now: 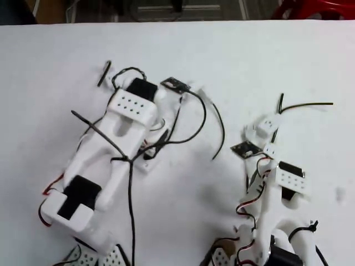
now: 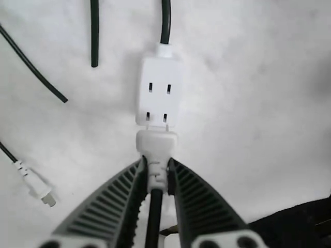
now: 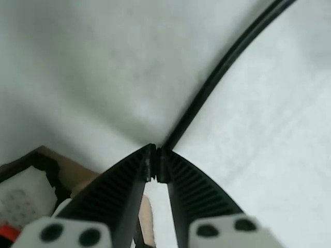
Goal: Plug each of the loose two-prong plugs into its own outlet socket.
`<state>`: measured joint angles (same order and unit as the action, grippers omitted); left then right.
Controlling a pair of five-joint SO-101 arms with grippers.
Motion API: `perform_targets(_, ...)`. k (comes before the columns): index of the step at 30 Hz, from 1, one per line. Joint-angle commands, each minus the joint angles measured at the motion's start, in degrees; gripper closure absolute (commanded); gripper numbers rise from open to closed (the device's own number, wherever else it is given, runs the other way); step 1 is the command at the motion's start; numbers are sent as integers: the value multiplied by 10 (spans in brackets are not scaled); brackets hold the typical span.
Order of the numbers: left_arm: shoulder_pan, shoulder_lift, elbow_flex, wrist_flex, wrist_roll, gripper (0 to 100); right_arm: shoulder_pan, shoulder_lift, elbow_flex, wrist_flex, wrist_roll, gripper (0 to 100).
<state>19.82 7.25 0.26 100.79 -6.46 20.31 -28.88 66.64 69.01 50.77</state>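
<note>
Now the left pincer, clenched on the white plug, holds its prongs at the nearer slots of the outlet socket; a straight push home seems next.

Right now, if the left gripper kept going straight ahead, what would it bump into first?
The white outlet block. The left gripper holds a white plug pointing straight at it, prongs at the nearest pair of slots, so the plug would push in there first. Depth is unclear.
</note>
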Motion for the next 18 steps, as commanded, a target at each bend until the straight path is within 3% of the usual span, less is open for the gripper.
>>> perform_targets(1, -2, -5, 10, -20, -3, 976, 4, -3, 1, -8, 2, 978)
perform_targets(18, -1, -5, 49, -47, -3, 976, 4, -3, 1, -8, 2, 978)
